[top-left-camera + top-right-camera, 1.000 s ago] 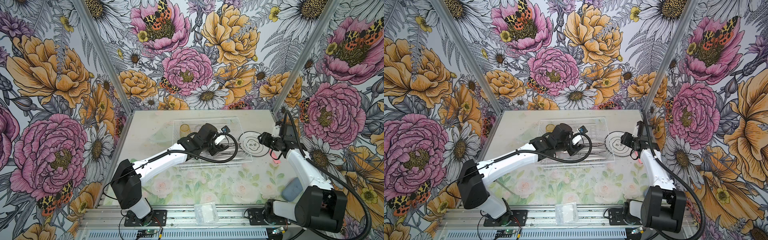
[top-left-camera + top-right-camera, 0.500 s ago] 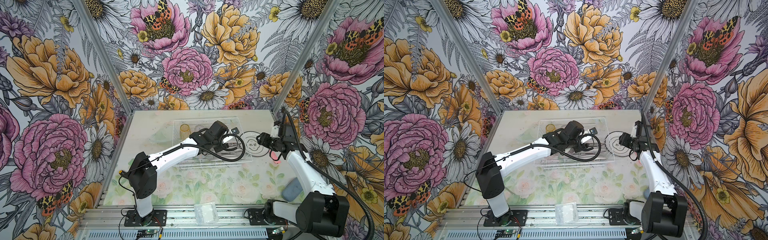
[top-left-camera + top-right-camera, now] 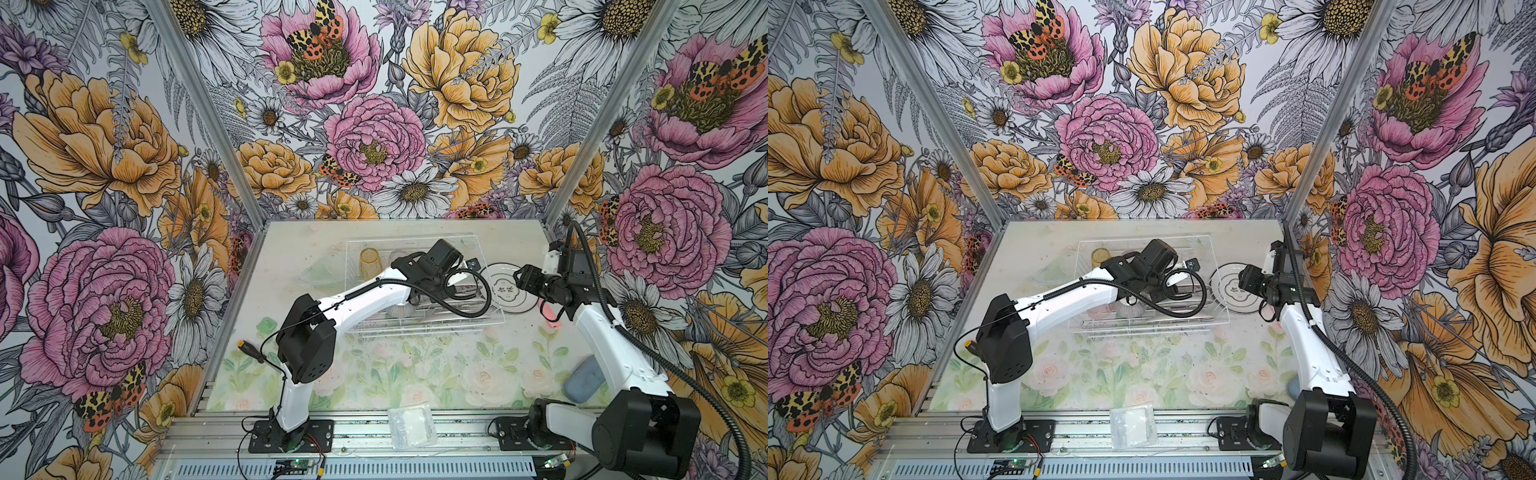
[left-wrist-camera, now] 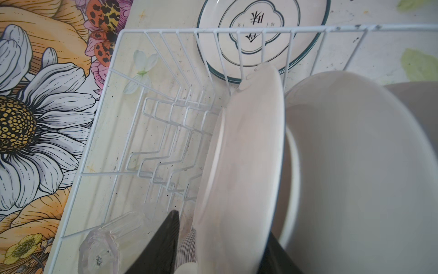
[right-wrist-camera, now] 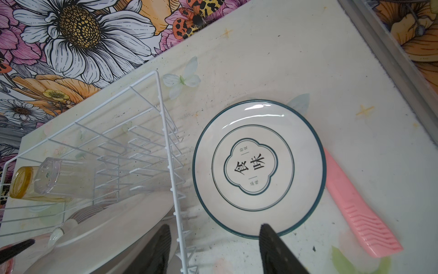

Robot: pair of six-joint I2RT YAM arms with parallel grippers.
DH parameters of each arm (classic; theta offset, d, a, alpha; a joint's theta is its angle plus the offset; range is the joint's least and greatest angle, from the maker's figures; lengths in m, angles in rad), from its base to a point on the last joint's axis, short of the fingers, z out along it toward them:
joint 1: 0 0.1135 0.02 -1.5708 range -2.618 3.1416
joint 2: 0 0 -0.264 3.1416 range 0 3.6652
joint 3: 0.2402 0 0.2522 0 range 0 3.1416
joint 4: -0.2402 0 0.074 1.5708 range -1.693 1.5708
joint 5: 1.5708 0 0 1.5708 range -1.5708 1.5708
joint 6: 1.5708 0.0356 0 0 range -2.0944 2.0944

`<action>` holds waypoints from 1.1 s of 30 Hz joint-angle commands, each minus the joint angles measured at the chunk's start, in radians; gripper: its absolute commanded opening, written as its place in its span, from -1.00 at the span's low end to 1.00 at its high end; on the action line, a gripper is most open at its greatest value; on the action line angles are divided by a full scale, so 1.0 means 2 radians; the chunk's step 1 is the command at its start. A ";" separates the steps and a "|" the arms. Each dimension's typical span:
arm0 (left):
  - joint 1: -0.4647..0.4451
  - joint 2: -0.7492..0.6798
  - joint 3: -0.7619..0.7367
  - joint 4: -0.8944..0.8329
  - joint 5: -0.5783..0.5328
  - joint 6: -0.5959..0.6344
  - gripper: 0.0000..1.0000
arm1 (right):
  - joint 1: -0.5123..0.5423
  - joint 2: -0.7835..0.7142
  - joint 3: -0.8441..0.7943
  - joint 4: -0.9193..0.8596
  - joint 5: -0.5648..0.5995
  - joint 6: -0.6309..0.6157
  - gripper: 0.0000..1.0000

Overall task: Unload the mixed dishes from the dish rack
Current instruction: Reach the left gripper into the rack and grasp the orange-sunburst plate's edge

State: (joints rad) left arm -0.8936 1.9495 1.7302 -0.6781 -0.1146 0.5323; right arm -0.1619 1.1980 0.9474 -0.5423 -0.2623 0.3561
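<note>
The counter [image 3: 374, 374] carries the dish rack [image 3: 432, 331] near the middle of its back edge, and the rack is far from empty. Our left hand [image 4: 222, 225] reaches down into it and straddles an upright plate [image 4: 237, 166] standing on edge in the slots. We see a gap between one finger [image 4: 163, 242] and the plate's face, so this hand is open around the plate and not gripping it. A second plate [image 4: 355, 166] stands just behind. Our right hand [image 5: 213, 251] hovers wide open and empty beside the rack's side wall, next to a flat plate [image 5: 258, 166] lying toward the counter's right edge. A ribbed bowl [image 3: 399, 309], a yellow glass [image 3: 370, 262] and a clear glass [image 4: 106, 239] lie in the rack. We judge three risks. The glazed rim may slip from a shallow pinch. The plate may catch a wire prong and drag the light rack along. Or it may knock its neighbour over.
</note>
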 commanded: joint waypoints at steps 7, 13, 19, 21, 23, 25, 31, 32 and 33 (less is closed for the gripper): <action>0.008 0.021 0.039 -0.002 -0.002 0.011 -0.23 | 0.003 -0.008 0.003 0.002 0.004 -0.012 0.23; 0.009 0.034 0.053 -0.002 -0.017 0.017 -0.41 | 0.003 -0.009 -0.001 0.002 0.005 -0.016 0.24; 0.009 0.040 0.048 0.024 -0.044 0.026 -0.66 | 0.003 -0.014 -0.003 0.002 0.006 -0.020 0.24; 0.009 0.038 0.043 0.034 -0.060 0.029 -0.75 | 0.002 -0.015 -0.004 0.002 0.006 -0.021 0.23; 0.009 0.035 0.040 0.041 -0.064 0.032 -0.80 | 0.002 -0.016 -0.004 0.002 0.006 -0.020 0.23; 0.010 0.033 0.038 0.045 -0.066 0.033 -0.90 | 0.002 -0.016 -0.004 0.002 0.006 -0.021 0.23; 0.009 0.033 0.038 0.046 -0.074 0.039 -1.00 | 0.002 -0.015 -0.004 0.003 0.005 -0.020 0.24; 0.009 0.033 0.037 0.047 -0.075 0.040 -1.00 | 0.002 -0.016 -0.003 0.003 0.004 -0.020 0.24; 0.008 0.032 0.036 0.049 -0.077 0.041 -1.00 | 0.002 -0.016 -0.004 0.003 0.004 -0.020 0.24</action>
State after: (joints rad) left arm -0.8742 2.0171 1.8118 -0.6346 -0.2512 0.6724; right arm -0.1619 1.1912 0.9455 -0.5423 -0.2615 0.3267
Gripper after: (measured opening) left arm 0.096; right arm 0.616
